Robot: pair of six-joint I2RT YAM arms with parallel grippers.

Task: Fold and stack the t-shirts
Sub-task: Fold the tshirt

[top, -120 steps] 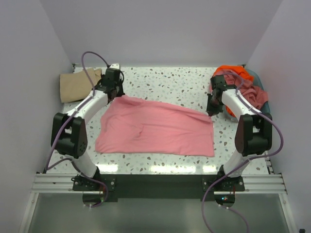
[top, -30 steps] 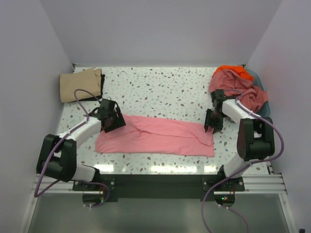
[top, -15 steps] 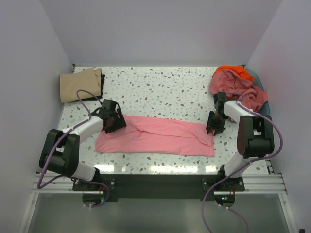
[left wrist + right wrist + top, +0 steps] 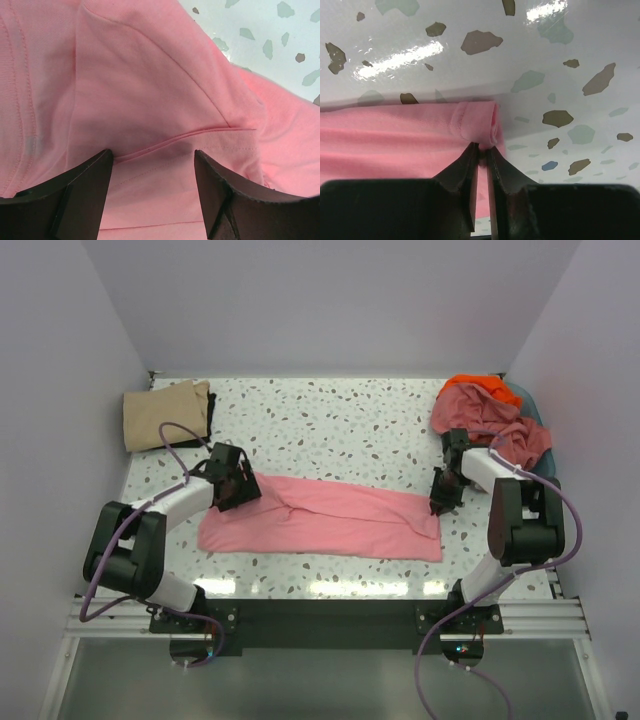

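A light pink t-shirt [image 4: 320,515] lies as a long band folded lengthwise across the table's front half. My left gripper [image 4: 234,498] hovers at its far left corner, open, fingers astride a hem fold [image 4: 170,140] of the pink t-shirt [image 4: 150,75]; left gripper [image 4: 152,155]. My right gripper [image 4: 438,502] sits at the far right corner, shut on a bunched edge of the pink t-shirt [image 4: 475,122]; right gripper [image 4: 482,146]. A tan t-shirt [image 4: 165,415] lies folded at the back left. Dusty pink [image 4: 495,425] and orange [image 4: 480,385] t-shirts are heaped at the back right.
The heap rests in a blue basket [image 4: 537,408] against the right wall. White walls close in the left, back and right sides. Speckled tabletop [image 4: 340,425] shows between the pink shirt and the back wall.
The shirt's far half was folded forward into a narrower band. Over the last second my right gripper closed on the right corner fabric. The left gripper barely shifted.
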